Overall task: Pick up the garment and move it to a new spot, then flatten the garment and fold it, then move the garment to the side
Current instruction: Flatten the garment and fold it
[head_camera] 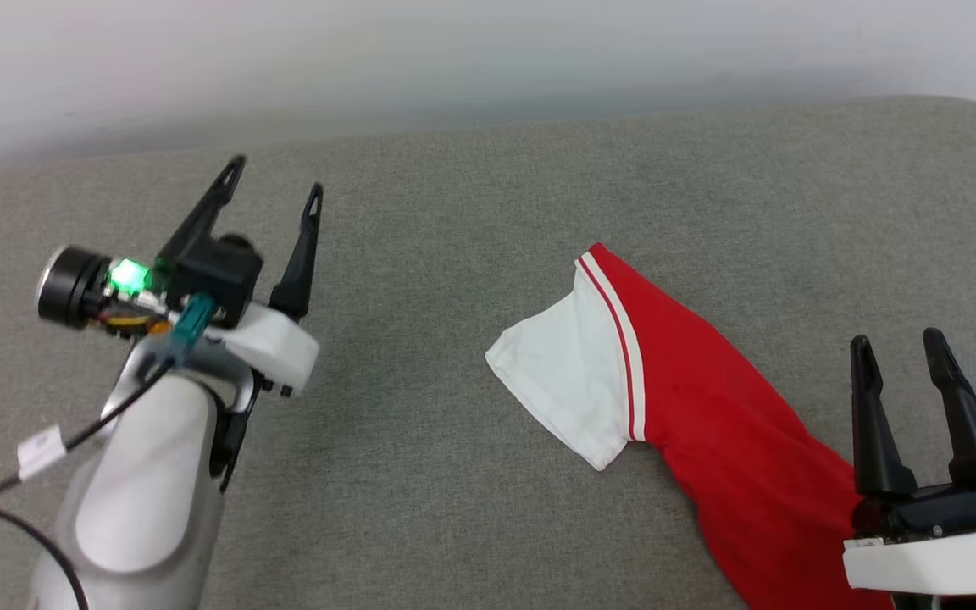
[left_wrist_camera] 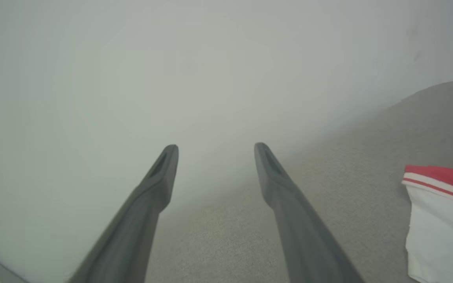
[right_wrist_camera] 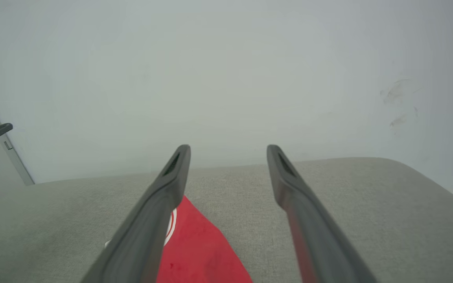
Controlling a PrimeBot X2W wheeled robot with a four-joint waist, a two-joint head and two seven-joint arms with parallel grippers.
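Head view: one bright red soft-fabric T-shirt [head_camera: 708, 407] lies bunched on the grey fabric-covered cushion [head_camera: 454, 212]. It runs from the cushion's centre to the near right edge, with one white sleeve [head_camera: 568, 373] spread flat. Two grippers counted. The left gripper [head_camera: 276, 176], toward the left edge, has its fingers spread and empty. The right gripper [head_camera: 896, 339], over the red cloth, has its fingers spread and holds nothing.

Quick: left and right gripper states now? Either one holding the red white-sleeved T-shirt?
Left gripper: open, holding nothing.
Right gripper: open, holding nothing; the bright red soft-fabric T-shirt with white sleeves lies loose on the grey cushion.
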